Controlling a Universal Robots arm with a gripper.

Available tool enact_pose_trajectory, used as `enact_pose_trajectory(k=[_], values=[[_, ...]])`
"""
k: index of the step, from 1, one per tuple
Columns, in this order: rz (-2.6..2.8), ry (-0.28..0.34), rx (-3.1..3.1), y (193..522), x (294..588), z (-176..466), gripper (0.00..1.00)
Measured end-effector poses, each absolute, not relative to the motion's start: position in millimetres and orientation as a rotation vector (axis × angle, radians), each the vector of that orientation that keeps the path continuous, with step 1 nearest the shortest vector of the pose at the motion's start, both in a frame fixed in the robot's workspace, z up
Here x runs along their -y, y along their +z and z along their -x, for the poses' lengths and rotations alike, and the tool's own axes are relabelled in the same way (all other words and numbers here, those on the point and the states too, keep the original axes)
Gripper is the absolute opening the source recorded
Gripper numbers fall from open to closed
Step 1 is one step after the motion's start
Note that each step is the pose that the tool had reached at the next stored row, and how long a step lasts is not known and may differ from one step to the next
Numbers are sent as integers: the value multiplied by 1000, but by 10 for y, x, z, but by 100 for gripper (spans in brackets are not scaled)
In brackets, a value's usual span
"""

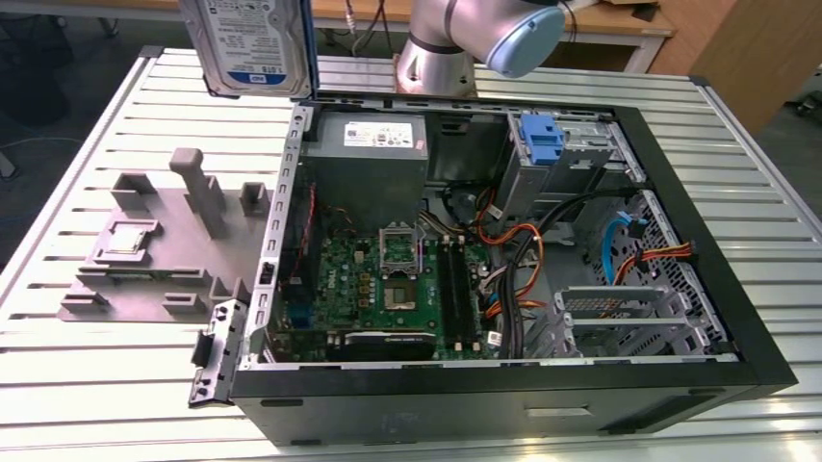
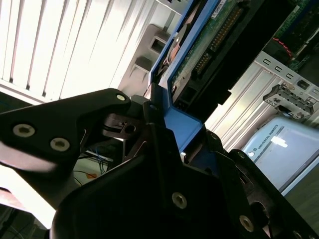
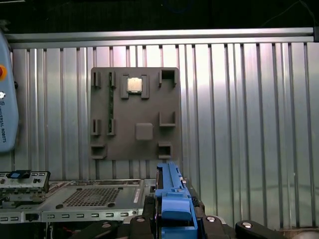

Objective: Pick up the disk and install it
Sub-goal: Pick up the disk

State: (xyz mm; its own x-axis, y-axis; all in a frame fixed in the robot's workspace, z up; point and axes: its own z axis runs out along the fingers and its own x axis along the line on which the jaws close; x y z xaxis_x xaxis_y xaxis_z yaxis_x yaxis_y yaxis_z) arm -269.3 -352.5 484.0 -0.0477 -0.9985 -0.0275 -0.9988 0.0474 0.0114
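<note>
The disk (image 1: 250, 43) hangs upright in the air above the table's far side, over the left back corner of the open computer case (image 1: 757, 318) as the exterior view shows it; its blue-and-white label faces the camera. In both wrist views my gripper (image 2: 172, 127) (image 3: 172, 215) is shut on the disk, its black fingers (image 2: 124, 132) clamping the blue rail (image 3: 172, 196). The second wrist view shows the disk's green circuit-board underside (image 2: 199, 47) running away from the jaws.
The case lies open with motherboard (image 1: 385, 279), cables and a drive bay with a blue latch (image 1: 546, 144). A grey fixture plate (image 1: 154, 255) (image 3: 144, 112) holding a small chip (image 3: 133, 84) lies at the exterior view's left. The arm's base (image 1: 444, 53) stands behind the case.
</note>
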Motion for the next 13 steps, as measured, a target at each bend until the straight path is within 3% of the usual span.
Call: enact_pose_trajectory(k=[13], values=[[2160,43,-2265,4840,3525,2595,37]])
